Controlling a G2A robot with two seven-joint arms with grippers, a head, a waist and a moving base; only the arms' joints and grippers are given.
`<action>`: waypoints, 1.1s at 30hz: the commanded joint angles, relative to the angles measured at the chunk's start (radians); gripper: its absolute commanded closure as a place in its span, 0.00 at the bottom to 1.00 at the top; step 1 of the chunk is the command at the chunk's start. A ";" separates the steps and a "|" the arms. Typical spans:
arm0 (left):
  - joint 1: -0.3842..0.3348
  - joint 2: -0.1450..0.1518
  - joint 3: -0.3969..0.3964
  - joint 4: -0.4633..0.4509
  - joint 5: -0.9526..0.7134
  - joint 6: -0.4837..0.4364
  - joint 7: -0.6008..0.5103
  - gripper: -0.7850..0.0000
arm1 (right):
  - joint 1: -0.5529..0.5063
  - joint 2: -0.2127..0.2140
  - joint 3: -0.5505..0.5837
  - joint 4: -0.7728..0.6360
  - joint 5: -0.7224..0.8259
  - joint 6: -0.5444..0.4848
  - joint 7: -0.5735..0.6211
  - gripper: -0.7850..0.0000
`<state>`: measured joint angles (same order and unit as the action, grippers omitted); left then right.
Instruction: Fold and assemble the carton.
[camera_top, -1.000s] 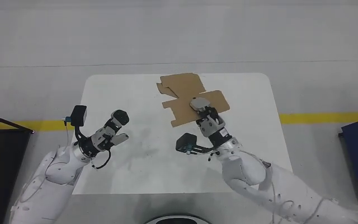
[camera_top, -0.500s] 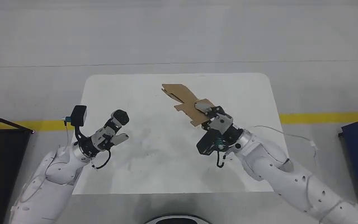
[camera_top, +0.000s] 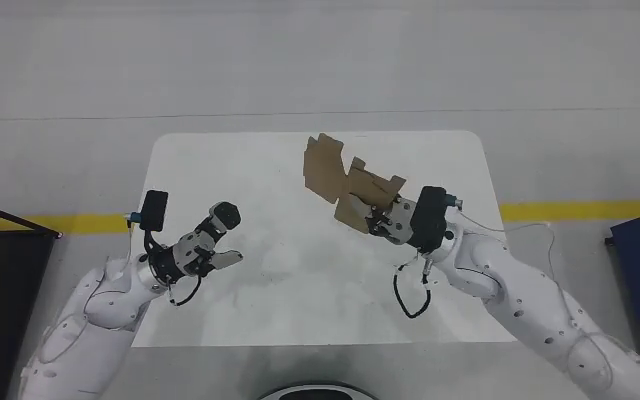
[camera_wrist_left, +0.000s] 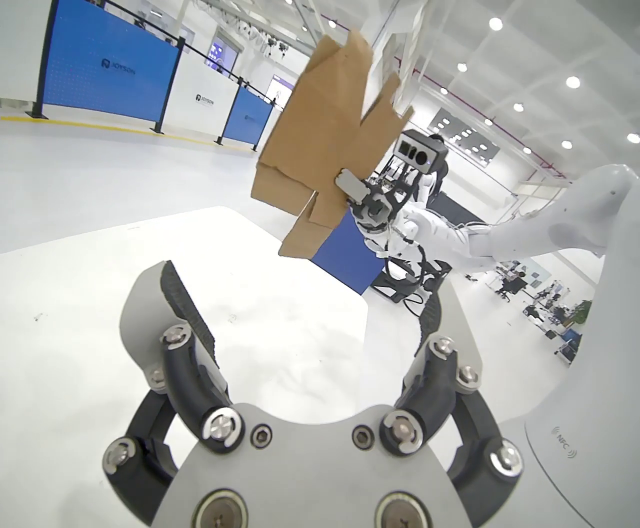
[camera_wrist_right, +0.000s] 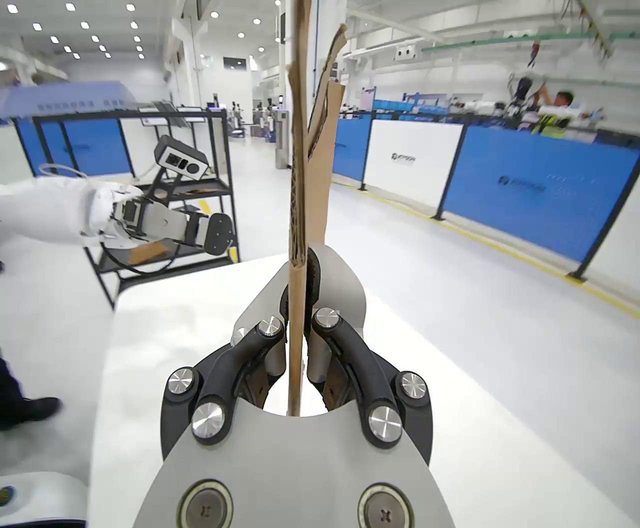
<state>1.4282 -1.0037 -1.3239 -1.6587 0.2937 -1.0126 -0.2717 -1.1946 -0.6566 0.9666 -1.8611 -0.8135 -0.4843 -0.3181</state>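
Right jaws pinch the flat brown carton (camera_top: 340, 180) upright in midair; left jaws gape empty.

My carton (camera_top: 325, 165) is brown cardboard, dull and a bit rough. Its cut edge shows little waves inside. My left jaws are grey metal, smooth with a soft shine. Their links (camera_wrist_left: 187, 372) look like black plastic, and the screws (camera_wrist_left: 223, 425) are bright and shiny. The pads (camera_wrist_left: 186, 304) are black and bumpy with ridges. The worktop (camera_top: 250, 190) is white, smooth and dull, with faint scuffs.
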 joint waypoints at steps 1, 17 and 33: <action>-0.005 0.004 0.019 -0.004 -0.007 0.000 -0.019 0.00 | 0.007 -0.006 -0.006 0.017 0.059 -0.066 0.016 1.00; -0.095 0.017 0.166 0.031 -0.023 0.000 -0.019 0.00 | 0.048 -0.047 -0.062 0.082 0.248 -0.392 -0.015 1.00; -0.140 0.005 0.243 0.015 -0.035 0.000 -0.038 0.00 | 0.099 -0.098 -0.138 0.143 0.553 -0.461 0.176 1.00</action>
<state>1.2904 -0.9976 -1.0830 -1.6460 0.2596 -1.0123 -0.3137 -1.0984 -0.7520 0.8313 -1.7210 -0.2682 -0.9475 -0.1531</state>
